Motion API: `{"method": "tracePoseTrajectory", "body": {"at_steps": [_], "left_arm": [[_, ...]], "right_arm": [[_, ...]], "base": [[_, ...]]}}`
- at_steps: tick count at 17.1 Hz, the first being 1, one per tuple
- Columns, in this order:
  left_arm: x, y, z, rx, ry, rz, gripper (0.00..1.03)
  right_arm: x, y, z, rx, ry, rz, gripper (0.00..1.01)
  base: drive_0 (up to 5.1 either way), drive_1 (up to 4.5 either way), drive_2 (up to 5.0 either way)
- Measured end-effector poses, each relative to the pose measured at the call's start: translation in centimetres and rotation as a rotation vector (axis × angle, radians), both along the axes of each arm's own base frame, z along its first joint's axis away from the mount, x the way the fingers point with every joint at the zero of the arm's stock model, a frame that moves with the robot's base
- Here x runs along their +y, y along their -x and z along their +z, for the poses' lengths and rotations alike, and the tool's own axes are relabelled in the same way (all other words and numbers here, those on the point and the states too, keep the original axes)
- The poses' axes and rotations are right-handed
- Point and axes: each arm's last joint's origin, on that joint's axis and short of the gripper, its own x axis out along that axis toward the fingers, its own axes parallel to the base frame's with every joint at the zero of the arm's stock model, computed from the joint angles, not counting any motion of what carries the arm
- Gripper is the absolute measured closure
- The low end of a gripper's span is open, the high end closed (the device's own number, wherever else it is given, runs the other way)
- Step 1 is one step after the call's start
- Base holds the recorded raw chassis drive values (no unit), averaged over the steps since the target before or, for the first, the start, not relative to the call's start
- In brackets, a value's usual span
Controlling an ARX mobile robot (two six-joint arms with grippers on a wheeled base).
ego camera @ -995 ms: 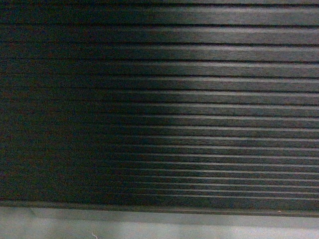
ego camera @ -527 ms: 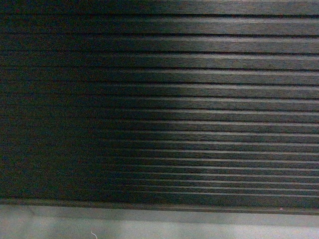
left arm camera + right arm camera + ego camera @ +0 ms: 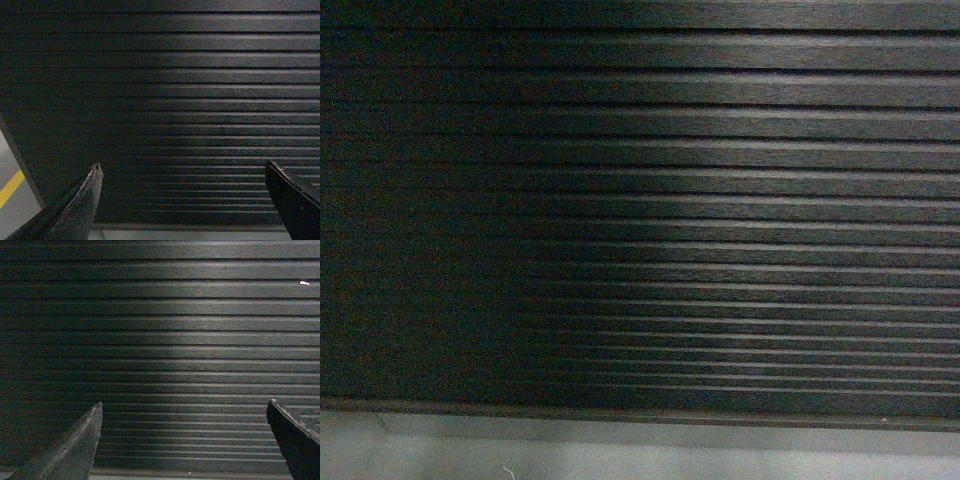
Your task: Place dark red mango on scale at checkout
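Nowhere in view: dark red mango, scale. Only a dark slatted panel (image 3: 720,200) above grey floor (image 3: 620,455). Left gripper (image 3: 182,200) and right gripper (image 3: 184,440) spread wide, empty; progress undeterminable.

Dark grey slatted panel (image 3: 700,200) w/ horiz ribs, pale grey floor (image 3: 620,455), yellow floor line (image 3: 10,187), black fingers (image 3: 75,210)

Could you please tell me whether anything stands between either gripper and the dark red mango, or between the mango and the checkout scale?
That cannot be judged: neither mango nor scale appears in any view. All three cameras face a dark, horizontally ribbed panel above a strip of grey floor. The left gripper and right gripper are both open and empty.
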Motion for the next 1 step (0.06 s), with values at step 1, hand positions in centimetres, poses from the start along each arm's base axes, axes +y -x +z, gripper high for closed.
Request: {"method": "tracePoseTrajectory", "body": {"at_steps": [1], "left_arm": [[0.0, 0.0, 0.0, 0.0, 0.0, 0.0, 0.05]], "right_arm": [[0.0, 0.0, 0.0, 0.0, 0.0, 0.0, 0.03]], "base": [[0.0, 0.0, 0.0]]}}
